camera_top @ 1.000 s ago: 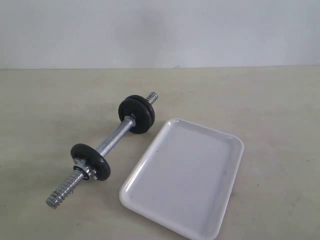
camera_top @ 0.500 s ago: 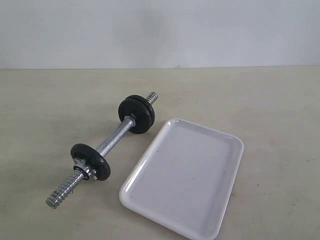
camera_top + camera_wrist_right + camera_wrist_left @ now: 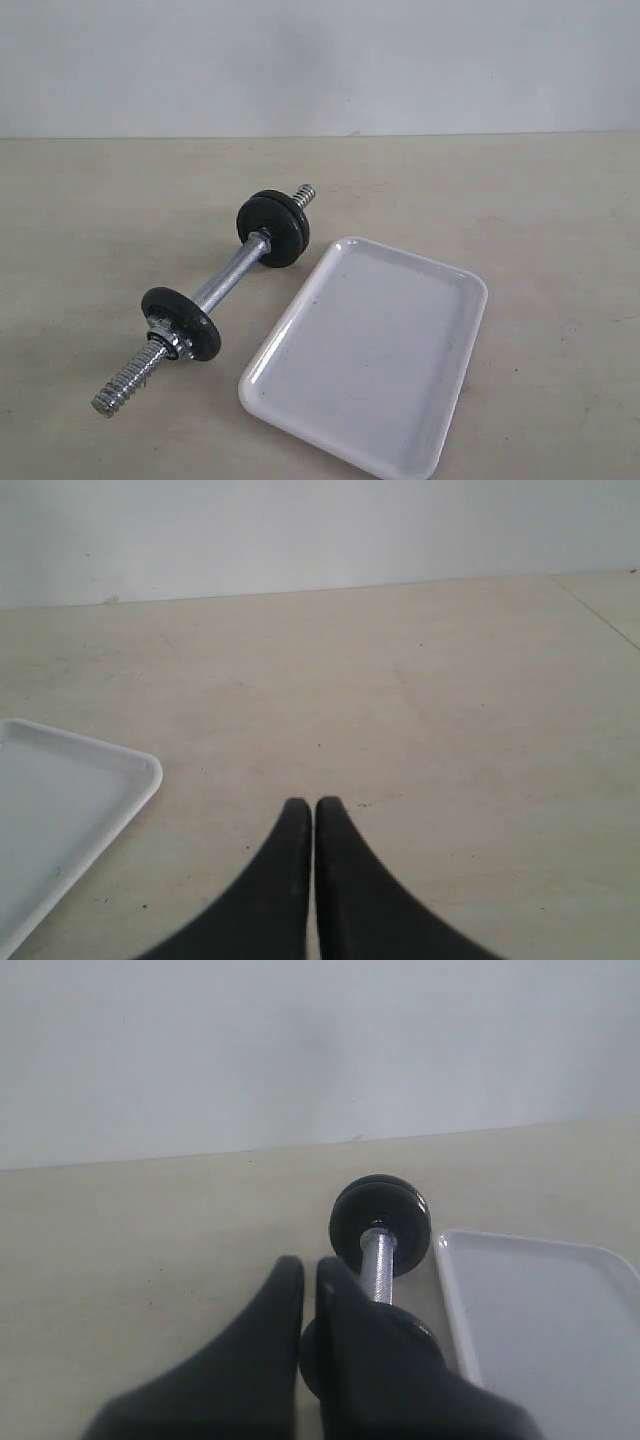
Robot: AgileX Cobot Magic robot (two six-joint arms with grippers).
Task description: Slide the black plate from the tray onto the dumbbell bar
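1. One chrome dumbbell bar (image 3: 228,275) lies slantwise on the bench, just beside the long rim of one white tray (image 3: 370,350) at the bench's front edge.
2. There are three black discs, all on the bar: a far pair (image 3: 272,228) and a single black plate (image 3: 181,322) beside a chrome nut (image 3: 166,341).
3. The left pincer (image 3: 309,1270) and right pincer (image 3: 314,808) are both pinched tight and hold nothing.

Three black plates (image 3: 181,322) are counted on one dumbbell bar (image 3: 225,279), two toward 1 o'clock and one toward 7 o'clock, and one tray (image 3: 370,350) is counted.
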